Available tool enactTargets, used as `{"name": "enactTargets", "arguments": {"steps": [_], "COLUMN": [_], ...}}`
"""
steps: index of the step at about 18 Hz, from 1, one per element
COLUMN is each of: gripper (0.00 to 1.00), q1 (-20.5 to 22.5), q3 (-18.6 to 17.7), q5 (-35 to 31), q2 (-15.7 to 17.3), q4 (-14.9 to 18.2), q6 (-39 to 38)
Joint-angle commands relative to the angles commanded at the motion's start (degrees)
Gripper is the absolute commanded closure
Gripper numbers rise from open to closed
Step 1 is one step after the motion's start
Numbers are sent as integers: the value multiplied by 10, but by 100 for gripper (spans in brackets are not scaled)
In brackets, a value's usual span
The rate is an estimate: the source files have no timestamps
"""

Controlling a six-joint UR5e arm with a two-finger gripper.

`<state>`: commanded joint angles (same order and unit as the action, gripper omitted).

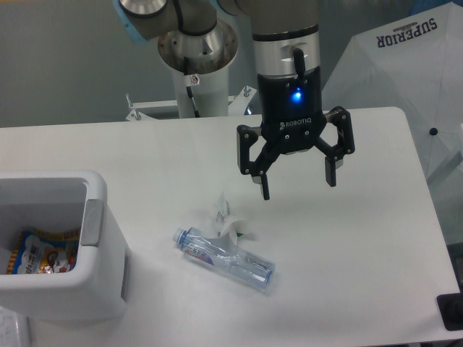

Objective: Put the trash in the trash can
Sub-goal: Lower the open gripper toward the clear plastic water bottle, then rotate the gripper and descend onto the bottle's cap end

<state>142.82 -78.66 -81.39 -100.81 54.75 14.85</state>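
Closest to where I stand, at the lower left, sits the white trash can [101, 238], boxy with a thick rim and a grey tab on its right wall; a colourful snack packet [40, 259] lies inside it. Out on the white table [362, 253], just right of the can, the crushed water bottle [224, 258] lies on its side. Its long axis runs diagonally, the capped neck pointing up-left toward the can and the base pointing down-right toward the near edge. Touching the bottle's upper side is the crumpled wrapper [230, 220], clear-white with a green speck on its right.

Up and to the right of both hangs the gripper [296, 188], off the table, its two black fingers [262, 184] spread wide with nothing between them. The wrapper lies just below-left of the left fingertip as I see it, and the bottle further down, apart from the gripper.
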Motion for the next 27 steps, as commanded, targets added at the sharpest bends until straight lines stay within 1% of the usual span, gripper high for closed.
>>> {"name": "enactTargets", "arguments": {"steps": [8,12,15,16,19,22,25,27], "gripper": [0,0,0,0,0,0,0,0], "q1": [2,2,0,-1,-4,-6,-6,-6], "q3": [-1,-13,-18,-19,-28,-41,-54,-52], "q5": [4,19,18,19,36,69,71,69], "q2": [-2,-5,-18,-20,-28,-41,-48,-63], "q4": [-3,-5,-9,-14,-14,-15,-25,-24], "q6": [0,1,2,-11,-26,-85,-133,-155]}}
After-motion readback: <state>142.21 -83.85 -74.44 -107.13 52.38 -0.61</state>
